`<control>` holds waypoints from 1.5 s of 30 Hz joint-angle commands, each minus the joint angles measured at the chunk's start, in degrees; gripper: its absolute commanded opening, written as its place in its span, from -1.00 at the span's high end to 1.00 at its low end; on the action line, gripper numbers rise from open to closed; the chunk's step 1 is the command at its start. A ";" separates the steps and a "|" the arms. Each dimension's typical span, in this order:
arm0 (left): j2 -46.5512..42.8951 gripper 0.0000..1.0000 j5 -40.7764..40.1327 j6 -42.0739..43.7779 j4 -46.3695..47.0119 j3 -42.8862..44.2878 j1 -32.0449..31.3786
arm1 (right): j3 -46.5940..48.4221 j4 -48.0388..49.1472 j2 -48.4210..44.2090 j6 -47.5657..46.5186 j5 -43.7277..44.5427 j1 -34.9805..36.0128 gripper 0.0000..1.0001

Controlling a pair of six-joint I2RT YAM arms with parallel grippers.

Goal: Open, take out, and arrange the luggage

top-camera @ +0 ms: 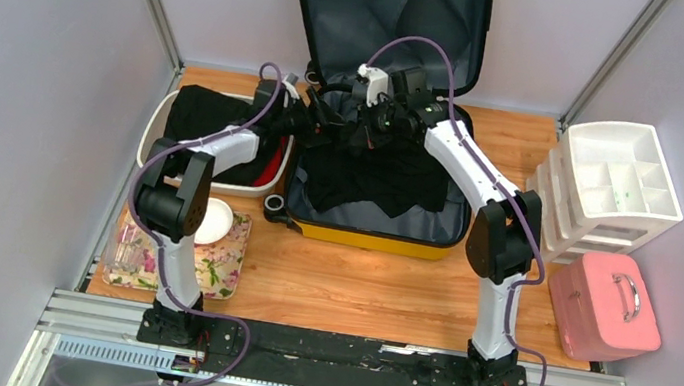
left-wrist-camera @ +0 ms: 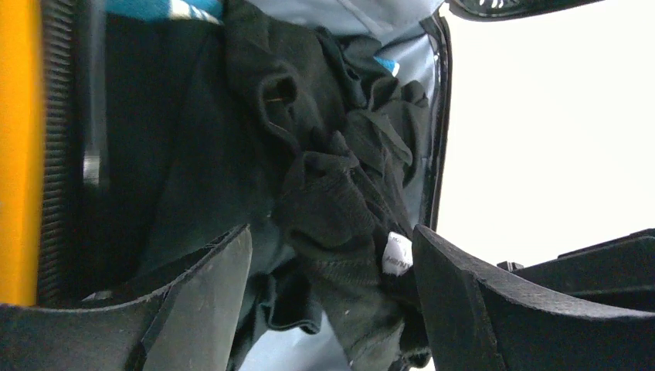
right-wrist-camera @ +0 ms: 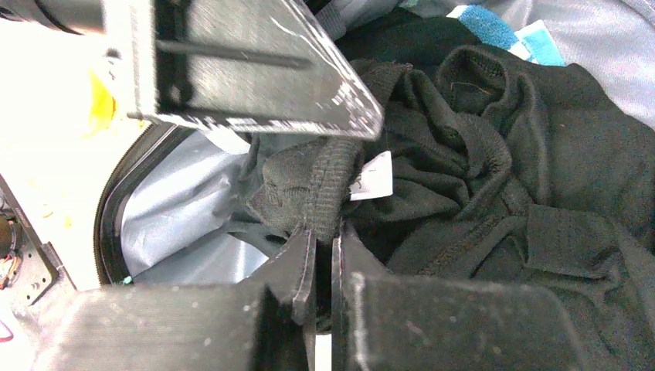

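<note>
The yellow suitcase [top-camera: 377, 241] lies open on the table, its dark grey lined lid [top-camera: 384, 7] leaning on the back wall. Black clothing [top-camera: 370, 177] fills the lower half. My right gripper [top-camera: 368, 121] is shut on a ribbed edge of a black garment [right-wrist-camera: 479, 178] near its white label [right-wrist-camera: 375, 176]; its jaws [right-wrist-camera: 323, 236] pinch the fabric. My left gripper [top-camera: 319, 127] is open, its fingers either side of the same bunched garment [left-wrist-camera: 324, 201] with the label [left-wrist-camera: 395, 255] by its right finger. The yellow shell [left-wrist-camera: 19, 154] shows at the left.
A white basin [top-camera: 162, 117] with black and red clothing stands left of the suitcase. A floral tray [top-camera: 226, 268] with a white bowl [top-camera: 213, 220] and glasses sits front left. A white drawer organiser [top-camera: 612, 181] and a pink case [top-camera: 605, 306] stand at the right.
</note>
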 commanded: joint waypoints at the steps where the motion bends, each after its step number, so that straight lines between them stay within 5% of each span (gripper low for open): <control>1: 3.28 -0.68 -1.32 -6.23 1.72 3.20 -3.62 | 0.80 2.02 -1.94 0.80 -2.26 0.40 1.00; 11: 6.01 -0.66 2.80 -12.04 18.76 -0.04 -5.30 | 0.36 2.11 -2.46 1.07 -4.28 1.28 1.00; 12: 6.01 -0.51 3.51 -12.40 20.25 -0.39 -5.03 | 0.44 2.03 -2.55 0.89 -4.89 1.20 1.00; 15: 4.26 0.99 5.97 -9.34 19.49 -0.66 -4.51 | 0.53 2.20 -3.16 0.11 -7.79 1.20 0.97; 19: 0.22 1.00 8.78 -1.53 9.04 -0.92 -2.58 | 0.80 1.94 -4.65 -0.77 -9.47 0.93 0.42; 21: -2.93 1.00 10.62 2.34 5.08 -1.19 -1.26 | 0.80 1.41 -5.53 -0.69 -9.65 0.58 -0.12; 24: -6.10 1.00 13.43 12.97 -7.82 0.56 2.08 | 0.62 1.50 -7.47 0.36 -9.47 -1.00 -0.48; 28: -8.14 1.00 13.97 29.31 -28.55 5.13 5.95 | -0.52 1.41 -9.05 0.72 -8.60 -3.54 -0.55; 33: -10.07 1.00 16.61 37.67 -36.41 6.01 12.80 | -2.72 0.80 -9.14 -0.60 -6.66 -5.39 -0.63; 45: 1.33 1.00 10.98 66.24 -69.11 35.97 30.64 | -3.25 -1.23 -8.97 -2.97 -5.43 -5.75 -0.63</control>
